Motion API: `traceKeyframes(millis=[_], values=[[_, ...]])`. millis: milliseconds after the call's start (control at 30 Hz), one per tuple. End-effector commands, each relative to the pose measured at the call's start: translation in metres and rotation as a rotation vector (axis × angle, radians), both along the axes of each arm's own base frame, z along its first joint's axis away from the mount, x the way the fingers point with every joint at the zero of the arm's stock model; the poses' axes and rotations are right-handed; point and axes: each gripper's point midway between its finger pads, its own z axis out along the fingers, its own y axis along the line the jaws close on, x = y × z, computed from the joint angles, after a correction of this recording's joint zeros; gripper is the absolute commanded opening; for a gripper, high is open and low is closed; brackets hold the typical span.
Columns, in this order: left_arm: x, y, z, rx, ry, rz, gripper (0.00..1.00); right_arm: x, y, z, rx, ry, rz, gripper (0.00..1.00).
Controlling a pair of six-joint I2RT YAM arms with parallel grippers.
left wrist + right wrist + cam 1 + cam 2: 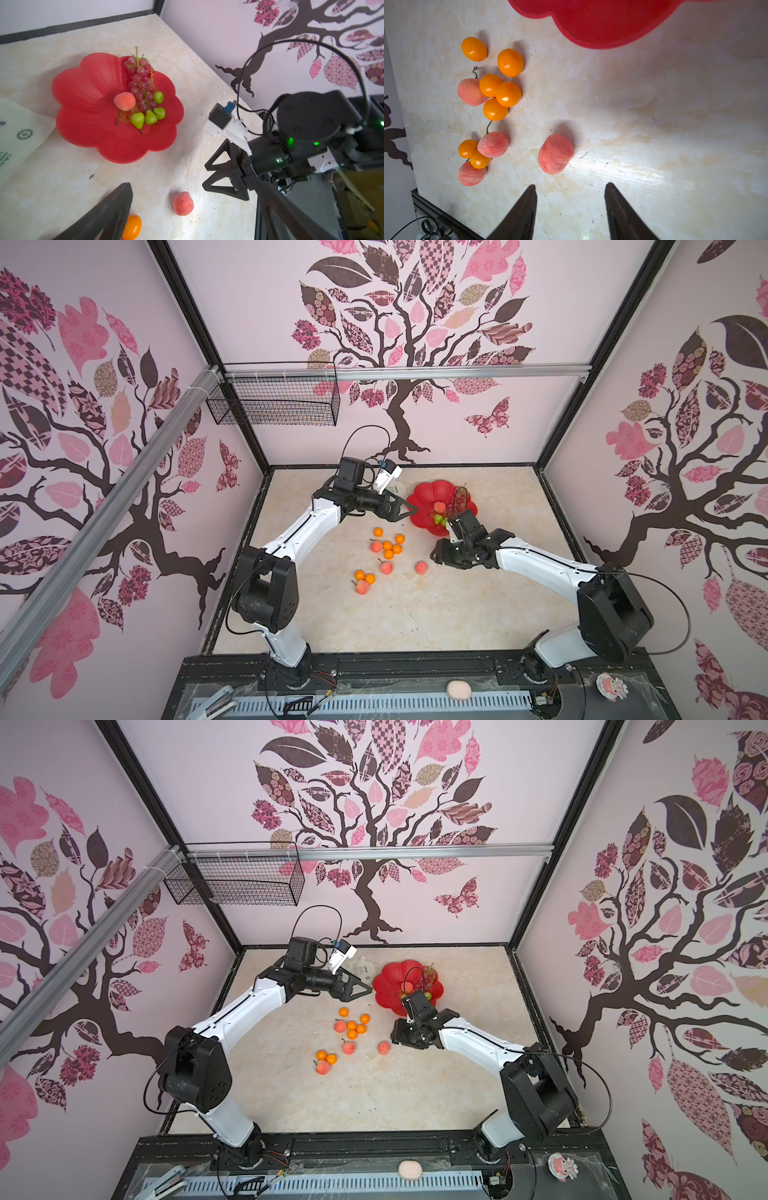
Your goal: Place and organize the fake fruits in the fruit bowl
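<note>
Currently mid-task, between picks. The shallow glossy red fruit bowl with the scalloped petal rim (83,87) sits at the far side of the pale marble-look tabletop (415,614). It already holds the dark red plastic grape bunch (140,83), one fuzzy pink-red peach (124,101) over the gold centre emblem, and four small green pears and apples (150,117).

Not yet in: seven glossy orange tangerines (508,94) clustered with three peaches, plus a lone pink-red peach (556,153) lying apart from them.

Right gripper (571,185): jaws spread, nothing between them, hovering just short of the lone peach and roughly lined up on it.

Left gripper (411,510): fingers apart in its wrist view, empty, held high above the table. It isn't touching the bowl.

Step in hand, my read: right arm approaching the lone peach.

Next move calls for:
- advancing and dropping until the jaws straddle it
- closing gently, since it's round and may roll
- lifting clear of the rim and setting it beside the peach in the bowl
</note>
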Motion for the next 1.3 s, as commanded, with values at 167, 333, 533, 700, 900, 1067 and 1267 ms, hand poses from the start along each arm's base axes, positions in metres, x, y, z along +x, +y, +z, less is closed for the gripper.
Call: traceKeyframes(millis=[167, 333, 533, 700, 900, 1067, 1267], values=[[-0.089, 0.003, -0.014, 0.009, -0.330, -0.423, 0.99, -0.008, 0.027, 0.008, 0.083, 0.001, 0.042, 0.56], [-0.100, 0.000, -0.027, 0.028, -0.314, -0.475, 0.99, -0.008, 0.033, -0.003, 0.056, 0.024, 0.052, 0.56], [-0.111, -0.001, -0.061, 0.174, -0.339, -0.535, 0.98, -0.006, 0.034, -0.015, -0.014, 0.051, 0.061, 0.57], [-0.110, -0.001, -0.062, 0.179, -0.345, -0.535, 0.98, -0.006, 0.038, -0.026, -0.049, 0.073, 0.080, 0.57], [-0.105, 0.002, -0.074, 0.224, -0.324, -0.523, 0.98, -0.001, 0.036, -0.036, -0.106, 0.085, 0.082, 0.57], [-0.103, 0.003, -0.075, 0.236, -0.326, -0.516, 0.98, 0.001, 0.039, -0.043, -0.117, 0.102, 0.096, 0.58], [-0.102, 0.004, -0.079, 0.249, -0.323, -0.513, 0.98, 0.003, 0.044, -0.051, -0.126, 0.107, 0.109, 0.57]])
